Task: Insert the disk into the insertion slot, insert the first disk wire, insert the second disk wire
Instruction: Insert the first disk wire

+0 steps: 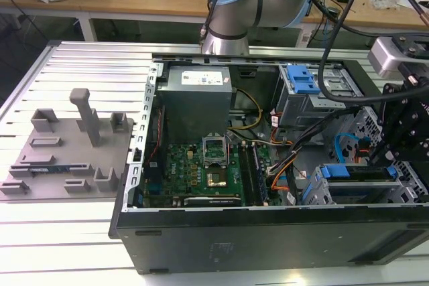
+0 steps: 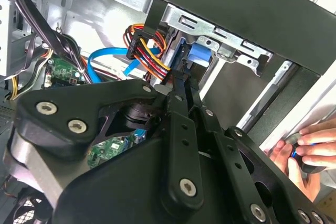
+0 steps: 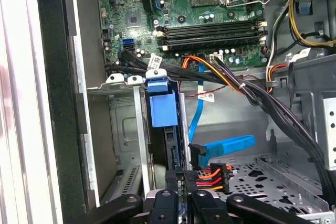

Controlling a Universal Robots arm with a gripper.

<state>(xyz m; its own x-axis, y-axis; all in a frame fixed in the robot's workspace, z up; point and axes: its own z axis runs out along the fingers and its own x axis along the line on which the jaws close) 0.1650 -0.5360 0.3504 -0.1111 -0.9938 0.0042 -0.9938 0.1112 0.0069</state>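
Note:
The disk (image 1: 362,173) stands on edge in its blue carrier (image 3: 163,106), fully inside the insertion slot (image 1: 315,195), a low grey cage (image 3: 126,129) at the case's near corner on the exterior view's right. My gripper (image 3: 178,174) is shut on a connector with red, orange and yellow wires, fingers close together at the disk's end (image 2: 185,80). A flat blue cable (image 3: 228,145) is plugged into the disk. Both also appear in the second wrist view: the coloured wires (image 2: 144,45) and the blue cable (image 2: 107,55).
The open case holds a green motherboard (image 1: 201,172), a grey power supply box (image 1: 198,95) and a taller cage with a blue latch (image 1: 301,85). A grey fixture plate (image 1: 67,152) lies on the table at the exterior view's left. A person's hand (image 2: 310,148) rests outside the case wall.

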